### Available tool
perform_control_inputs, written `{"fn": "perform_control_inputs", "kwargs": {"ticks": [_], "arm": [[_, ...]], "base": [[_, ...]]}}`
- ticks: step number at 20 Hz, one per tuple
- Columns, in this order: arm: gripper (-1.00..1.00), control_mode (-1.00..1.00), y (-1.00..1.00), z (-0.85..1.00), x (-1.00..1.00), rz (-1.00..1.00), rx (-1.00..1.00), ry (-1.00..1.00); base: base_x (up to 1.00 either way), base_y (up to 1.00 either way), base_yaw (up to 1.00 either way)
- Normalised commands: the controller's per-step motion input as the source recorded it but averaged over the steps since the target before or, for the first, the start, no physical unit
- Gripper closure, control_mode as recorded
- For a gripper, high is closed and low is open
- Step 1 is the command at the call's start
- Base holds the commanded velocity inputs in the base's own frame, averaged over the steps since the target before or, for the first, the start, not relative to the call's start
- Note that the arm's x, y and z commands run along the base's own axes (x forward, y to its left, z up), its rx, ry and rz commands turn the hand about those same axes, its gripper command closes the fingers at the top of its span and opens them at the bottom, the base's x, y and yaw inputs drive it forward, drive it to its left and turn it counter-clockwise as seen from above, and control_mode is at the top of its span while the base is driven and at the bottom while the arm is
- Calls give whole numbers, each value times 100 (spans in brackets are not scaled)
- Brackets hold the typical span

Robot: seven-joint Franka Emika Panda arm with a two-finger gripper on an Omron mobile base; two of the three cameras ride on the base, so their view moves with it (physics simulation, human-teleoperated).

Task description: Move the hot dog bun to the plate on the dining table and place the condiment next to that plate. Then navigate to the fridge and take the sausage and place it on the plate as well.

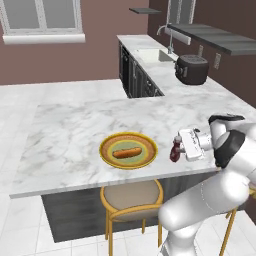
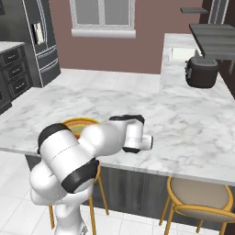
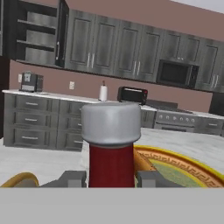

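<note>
The hot dog bun lies in the middle of the yellow-olive plate near the front edge of the dining table. Just right of the plate stands the condiment, a red bottle with a white cap, upright and low over the marble. My gripper is shut on it from the right. In the hand view the condiment sits between both fingers, with the plate's rim right behind it. The fridge stands far left in the right base view.
A dark toaster sits on the counter at the back right, beyond it a sink. A yellow-framed stool stands under the table's front edge below the plate, another to the right. Dark cabinets line the far wall.
</note>
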Motion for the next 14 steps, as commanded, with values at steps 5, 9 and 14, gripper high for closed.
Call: {"fn": "perform_control_inputs", "kwargs": {"ticks": [5,9,14], "arm": [[100,-100,0,-6,12,0,0,0],[100,-100,0,-6,18,0,0,0],[100,-100,0,-9,21,0,0,0]], "base": [[0,0,0],[0,0,0],[0,0,0]]}}
